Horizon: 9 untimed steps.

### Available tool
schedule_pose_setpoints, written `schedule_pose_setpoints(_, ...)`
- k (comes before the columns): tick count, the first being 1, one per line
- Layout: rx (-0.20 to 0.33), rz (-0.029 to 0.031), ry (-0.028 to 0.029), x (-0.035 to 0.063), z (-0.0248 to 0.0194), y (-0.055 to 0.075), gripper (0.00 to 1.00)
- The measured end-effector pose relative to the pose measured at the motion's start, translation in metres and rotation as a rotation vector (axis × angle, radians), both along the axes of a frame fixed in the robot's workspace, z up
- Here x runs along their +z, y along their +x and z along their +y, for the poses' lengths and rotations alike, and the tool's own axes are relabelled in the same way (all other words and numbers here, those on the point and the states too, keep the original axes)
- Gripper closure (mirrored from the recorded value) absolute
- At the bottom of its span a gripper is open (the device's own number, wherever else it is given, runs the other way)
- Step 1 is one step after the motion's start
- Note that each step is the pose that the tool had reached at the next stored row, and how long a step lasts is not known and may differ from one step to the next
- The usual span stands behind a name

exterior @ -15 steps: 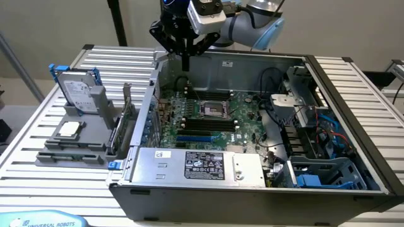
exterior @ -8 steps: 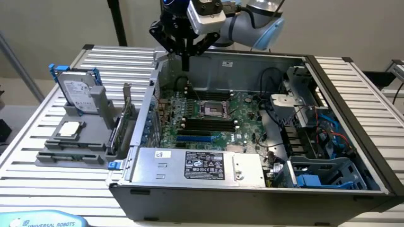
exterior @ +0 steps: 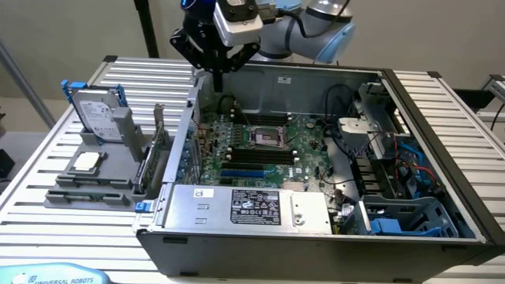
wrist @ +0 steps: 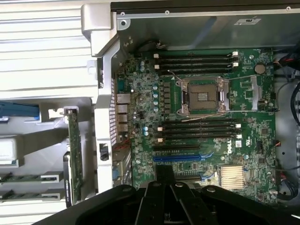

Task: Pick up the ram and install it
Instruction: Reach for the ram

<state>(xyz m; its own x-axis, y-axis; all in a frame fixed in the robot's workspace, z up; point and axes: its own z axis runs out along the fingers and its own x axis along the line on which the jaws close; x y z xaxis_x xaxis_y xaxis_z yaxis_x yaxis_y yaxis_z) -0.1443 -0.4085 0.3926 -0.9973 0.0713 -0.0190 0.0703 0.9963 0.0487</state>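
The ram [wrist: 21, 178], a long, narrow green circuit-board stick, lies in a slot of the grey plastic parts holder [exterior: 118, 201], with a 2nd stick like it just beside it, outside the open black computer case [exterior: 316, 248]. We judge it light, stiff and thin, easily cracked if bent, with delicate contacts along 1 long edge. We would take it across its thin faces near the middle, away from that edge. An upright green expansion card [wrist: 74, 154] stands in the holder between the ram and the case wall. The black gripper [exterior: 217, 80] hangs above the case's rear corner, fingers together on nothing, well apart from the ram, over the green motherboard [wrist: 140, 117] with its 8 black memory slots [wrist: 197, 127]
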Motion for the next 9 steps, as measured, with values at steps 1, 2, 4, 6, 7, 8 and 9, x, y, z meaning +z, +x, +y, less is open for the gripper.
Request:
schedule_pose_setpoints(1,0.0,0.0001,0.0,0.0,-0.0017,-0.004,0.89)
schedule_pose_setpoints(2,0.0,0.0,0.0,0.0,-0.0035,-0.009,0.89)
schedule_pose_setpoints(4,0.0,0.0,0.0001,0.0,-0.0069,-0.018,0.89)
schedule_pose_setpoints(6,0.0,0.0,0.0001,0.0,-0.0101,-0.027,0.89)
schedule_pose_setpoints(7,0.0,0.0,0.0,0.0,-0.0118,-0.032,0.89)
schedule_pose_setpoints(8,0.0,0.0,0.0001,-0.0001,-0.0131,-0.036,0.89)
schedule_pose_setpoints(9,0.0,0.0,0.0001,-0.0002,-0.0146,-0.041,0.89)
